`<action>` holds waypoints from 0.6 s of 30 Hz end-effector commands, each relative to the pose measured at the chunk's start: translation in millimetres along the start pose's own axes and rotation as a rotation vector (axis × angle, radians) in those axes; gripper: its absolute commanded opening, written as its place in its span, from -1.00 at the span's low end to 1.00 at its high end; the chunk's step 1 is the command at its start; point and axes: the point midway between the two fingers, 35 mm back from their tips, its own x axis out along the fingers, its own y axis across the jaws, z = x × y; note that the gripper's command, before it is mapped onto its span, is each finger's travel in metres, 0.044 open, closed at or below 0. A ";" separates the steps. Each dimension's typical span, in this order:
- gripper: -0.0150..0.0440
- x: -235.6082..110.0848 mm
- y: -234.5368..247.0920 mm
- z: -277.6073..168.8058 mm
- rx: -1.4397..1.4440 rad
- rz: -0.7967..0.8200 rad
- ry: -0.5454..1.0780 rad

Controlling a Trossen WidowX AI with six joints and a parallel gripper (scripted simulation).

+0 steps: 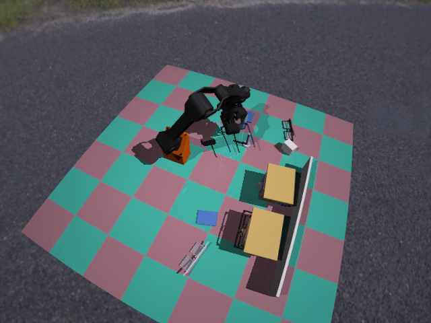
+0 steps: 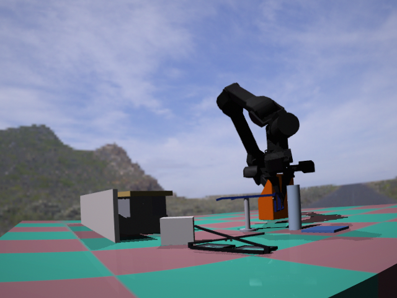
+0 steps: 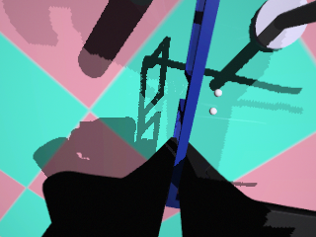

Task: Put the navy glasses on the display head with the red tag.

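Observation:
My gripper (image 1: 234, 129) (image 2: 277, 190) (image 3: 177, 143) is shut on the navy glasses (image 1: 227, 139) (image 2: 245, 196) (image 3: 198, 69) and holds them in the air above the checkered mat (image 1: 104, 208). The frame hangs below the fingers and the temples stretch out level, away from the orange arm base (image 1: 180, 150). Two dark stands with tan tops (image 1: 279, 183) (image 1: 264, 233) (image 2: 144, 193) are in front of a white panel (image 1: 295, 225) (image 2: 99, 213), well away from the gripper. I cannot see a red tag in any view.
A grey cylinder (image 2: 293, 205) and a thin post on a round foot (image 2: 247, 214) (image 3: 281, 22) stand close under the glasses. A blue pad (image 2: 324, 228) lies beside them. Black glasses (image 1: 288, 129) (image 2: 232, 245), a white cube (image 1: 289, 147) (image 2: 177, 230), another blue pad (image 1: 207, 217) and clear glasses (image 1: 191, 260) lie on the mat.

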 end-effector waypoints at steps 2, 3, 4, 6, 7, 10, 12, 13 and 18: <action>-0.49 1.0 1.4 -4.6 0.002 0.005 0.007; -0.49 1.0 1.5 -4.8 0.002 0.005 0.007; -0.49 1.0 1.5 -5.2 0.002 0.005 0.007; -0.49 1.0 1.6 -5.9 0.002 0.005 0.007; -0.49 1.0 1.6 -6.3 0.002 0.005 0.007; -0.49 1.0 1.7 -7.3 0.002 0.005 0.007; -0.49 1.0 1.8 -7.4 0.002 0.005 0.007; -0.49 1.0 1.7 -7.2 0.002 0.005 0.007; -0.49 1.0 1.6 -5.5 0.002 0.005 0.007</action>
